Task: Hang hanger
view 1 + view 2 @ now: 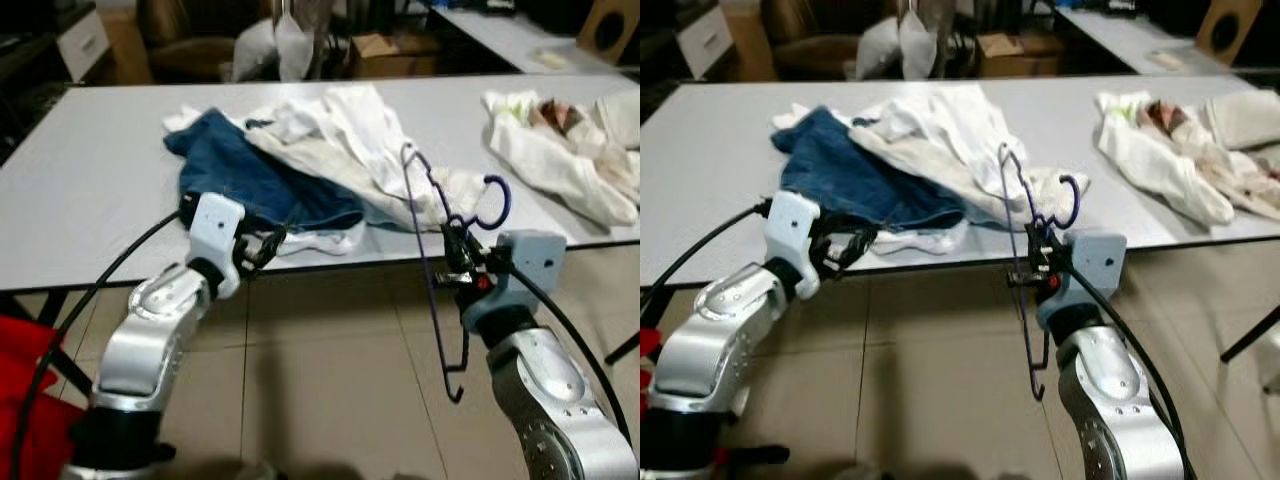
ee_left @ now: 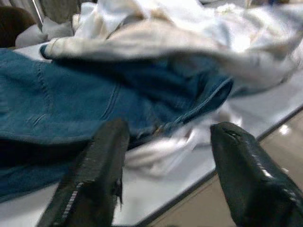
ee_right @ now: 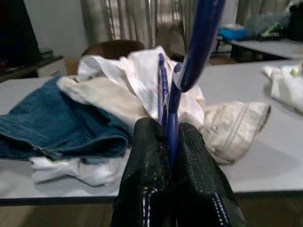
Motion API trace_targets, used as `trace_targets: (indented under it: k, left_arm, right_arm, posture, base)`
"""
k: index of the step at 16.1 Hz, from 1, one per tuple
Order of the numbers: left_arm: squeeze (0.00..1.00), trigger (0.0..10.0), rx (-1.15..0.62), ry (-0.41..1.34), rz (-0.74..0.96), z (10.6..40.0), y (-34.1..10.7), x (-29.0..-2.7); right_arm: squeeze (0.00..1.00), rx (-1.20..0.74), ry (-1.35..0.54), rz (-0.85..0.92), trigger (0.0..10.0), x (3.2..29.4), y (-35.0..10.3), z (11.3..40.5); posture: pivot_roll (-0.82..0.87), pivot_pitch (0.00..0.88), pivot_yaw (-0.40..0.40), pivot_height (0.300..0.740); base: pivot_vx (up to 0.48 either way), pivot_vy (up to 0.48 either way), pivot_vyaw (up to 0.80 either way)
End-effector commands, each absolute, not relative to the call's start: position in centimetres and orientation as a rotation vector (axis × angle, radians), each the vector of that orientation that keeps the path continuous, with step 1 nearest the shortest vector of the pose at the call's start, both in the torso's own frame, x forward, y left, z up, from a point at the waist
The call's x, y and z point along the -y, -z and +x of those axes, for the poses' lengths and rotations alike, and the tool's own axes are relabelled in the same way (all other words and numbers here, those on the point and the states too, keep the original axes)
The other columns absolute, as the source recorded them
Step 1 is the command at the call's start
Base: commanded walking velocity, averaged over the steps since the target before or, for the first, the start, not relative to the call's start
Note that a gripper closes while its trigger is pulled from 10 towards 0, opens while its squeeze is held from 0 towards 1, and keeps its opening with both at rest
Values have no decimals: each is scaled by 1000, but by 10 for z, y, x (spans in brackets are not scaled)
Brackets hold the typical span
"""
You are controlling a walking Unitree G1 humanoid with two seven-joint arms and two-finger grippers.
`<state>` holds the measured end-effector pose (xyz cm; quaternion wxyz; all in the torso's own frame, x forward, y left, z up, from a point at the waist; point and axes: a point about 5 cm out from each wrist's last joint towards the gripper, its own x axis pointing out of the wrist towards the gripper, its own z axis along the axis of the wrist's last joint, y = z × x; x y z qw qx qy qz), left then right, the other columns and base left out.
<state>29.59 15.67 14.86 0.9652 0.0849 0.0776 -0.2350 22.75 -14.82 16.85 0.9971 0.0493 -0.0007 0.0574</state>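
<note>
**Hanger already pinched in right gripper, held on edge at the table front**

You had the blue hanger [image 1: 432, 262] in the right gripper [image 1: 462, 262], fingers pressed together on the wire just below the hook; the right wrist view showed both black pads clamped tight on the blue neck. The hook curled up and to the robot's right above the fingers. The hanger's long axis ran steeply, close to upright: one end poked up over the white clothes [image 1: 345, 135], the other dropped below the table edge toward the tiled floor [image 1: 330, 380]. So the frame stood on edge, not flat, and sat just to the inside of the right wrist.

Right forearm came up from low, gripper level with the front edge of the grey table [image 1: 90, 190] and pointing at it. Your left gripper [image 1: 262, 248] was spread apart, holding nothing, tips right at the table edge, just in front of the blue jeans [image 1: 245, 180]. The left wrist view showed the denim and a white garment between the open fingers, but I couldn't tell whether they touched cloth.

A second white heap [image 1: 560, 150] lay well apart, on the table's right end.

Judgement: no rail or rod was visible, so where the hook had to go couldn't be placed from here. Right arm was the only one positioned to hang it.
</note>
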Motion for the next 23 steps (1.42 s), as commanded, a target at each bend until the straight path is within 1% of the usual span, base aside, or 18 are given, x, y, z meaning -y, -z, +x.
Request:
trace_targets:
  k: [1,2,4,5,6,7,10,12,15,18,20,21,23]
  left_arm:
    - [1000,10000,-116,534,233,305,-156,-150]
    - [1000,10000,-112,532,255,310,-156,-152]
    - [1000,10000,-124,519,387,322,-151,-152]
    - [761,10000,-117,515,450,329,-150,-151]
    - [431,10000,-108,524,467,332,-150,-149]
    - [0,10000,-92,543,498,337,-151,-146]
    - [0,10000,-92,612,729,360,-146,-140]
    - [0,10000,-110,608,801,373,-146,-139]
    - [0,10000,-158,616,903,382,-138,-133]
    - [0,10000,-169,594,925,387,-136,-131]
    - [0,10000,-160,520,921,392,-141,-134]
    - [0,10000,-150,469,906,395,-146,-140]
    - [0,10000,-145,460,894,396,-149,-143]
  right_arm:
    - [0,12,-87,83,10000,154,-168,229]
    - [0,9,-81,83,10000,155,-167,228]
    - [0,7,-68,73,10000,159,-166,227]
    - [0,11,-56,69,10000,161,-167,227]
    - [0,15,-46,66,10000,163,-168,227]
    - [0,18,-35,62,10000,166,-168,227]
    - [0,22,-21,45,10000,172,-169,227]
    - [0,23,-22,38,10000,173,-170,227]
    - [0,17,-27,31,10000,172,-171,225]
    - [0,12,-26,28,10000,172,-171,221]
    - [0,9,-22,26,10000,173,-171,219]
    - [0,6,-18,25,10000,173,-172,217]
    - [0,0,-19,24,10000,174,-171,216]
  posture:
    - [-49,0,36,723]
    - [-54,0,39,723]
    - [-61,0,40,723]
    - [-67,0,38,723]
    - [-67,0,38,723]
    - [-70,0,35,723]
    - [-86,0,31,723]
    - [-96,0,30,723]
    - [-119,0,27,723]
    - [-135,0,28,723]
    - [-147,0,31,723]
    - [-149,1,31,723]
    - [-146,4,26,723]
  base:
    - [0,0,0]
    - [0,0,0]
    - [0,0,0]
    - [0,0,0]
    - [0,0,0]
    - [0,0,0]
    - [0,0,0]
    - [0,0,0]
    - [0,0,0]
    - [0,0,0]
    - [0,0,0]
    - [0,0,0]
    - [0,0,0]
